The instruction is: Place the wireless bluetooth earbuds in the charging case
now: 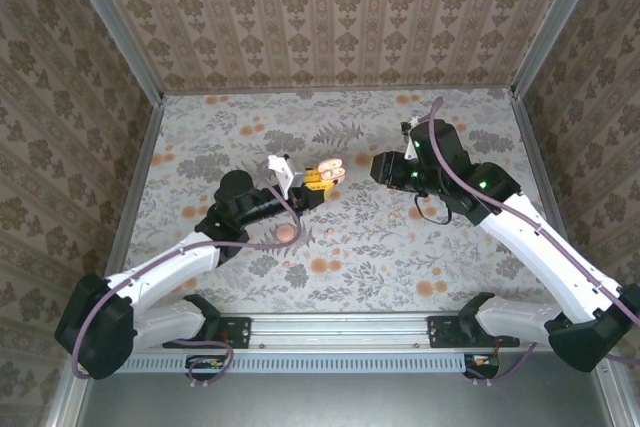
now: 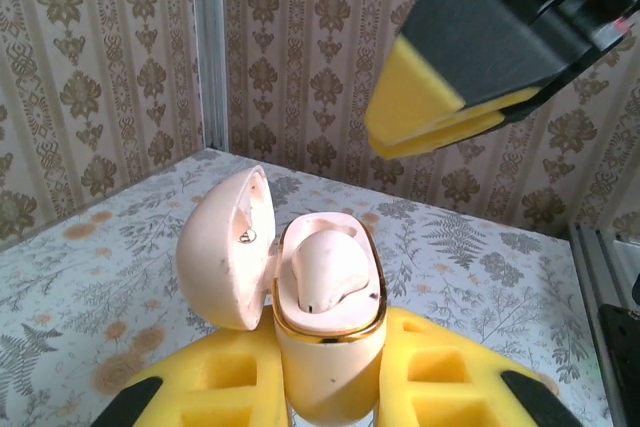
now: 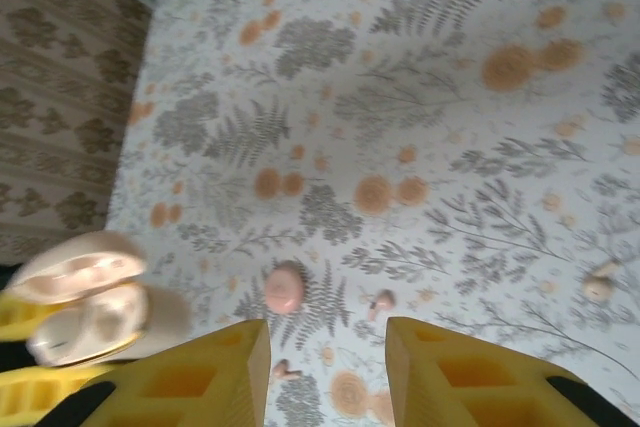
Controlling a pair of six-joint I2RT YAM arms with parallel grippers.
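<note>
My left gripper (image 1: 316, 183) is shut on the cream charging case (image 2: 330, 367), held upright between its yellow pads. The case's lid (image 2: 222, 247) hangs open to the left. One cream-white earbud (image 2: 325, 265) sits in the case's well. My right gripper (image 3: 325, 335) hovers open above the table with nothing between its fingers, just right of the case (image 1: 330, 172). A small cream-white rounded piece (image 3: 600, 287) lies loose on the cloth to the right. Two tiny pinkish pieces (image 3: 380, 300) (image 3: 283, 371) lie near the right gripper's fingertips.
A pink round disc (image 3: 284, 288) rests on the floral cloth (image 1: 350, 257), below the case in the top view (image 1: 287, 234). Patterned walls with metal corner posts (image 2: 208, 47) close in the table on three sides.
</note>
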